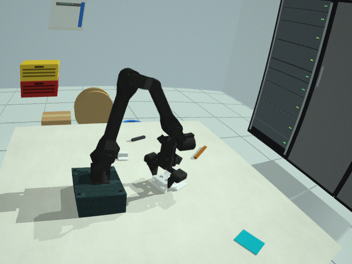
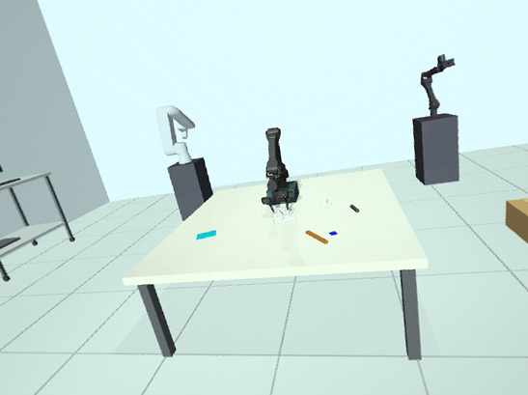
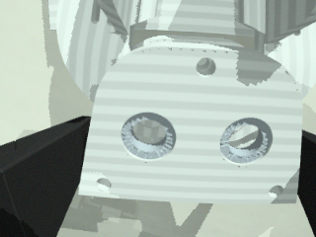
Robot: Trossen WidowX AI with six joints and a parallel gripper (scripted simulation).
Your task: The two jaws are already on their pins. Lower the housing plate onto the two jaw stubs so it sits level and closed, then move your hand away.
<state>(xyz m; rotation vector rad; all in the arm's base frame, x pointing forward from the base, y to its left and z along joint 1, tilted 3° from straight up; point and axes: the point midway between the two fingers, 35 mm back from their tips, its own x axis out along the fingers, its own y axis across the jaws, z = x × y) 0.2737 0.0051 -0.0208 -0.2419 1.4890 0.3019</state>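
Note:
The white housing plate [image 1: 160,178] [image 3: 195,173] is between the two black fingers of my gripper [image 1: 161,180] [image 2: 281,209] [image 3: 191,132], which is shut on its side edges. The plate has two large round holes and three small ones. It is low over the white gripper assembly [image 1: 181,186] [image 2: 284,218] [image 3: 76,59] on the table. In the wrist view, something grey shows through the left large hole and a lighter part through the right one. The jaw stubs and pins under the plate are hidden, so I cannot tell whether it touches them or is level.
A small white piece [image 1: 122,158] [image 2: 326,203] and a dark bar [image 1: 138,138] [image 2: 354,208] lie on the table. So do an orange bar [image 1: 200,152] [image 2: 316,236], a blue patch [image 2: 333,232] and a cyan card [image 1: 249,242] [image 2: 206,234]. My arm's dark base [image 1: 99,205] stands beside the assembly.

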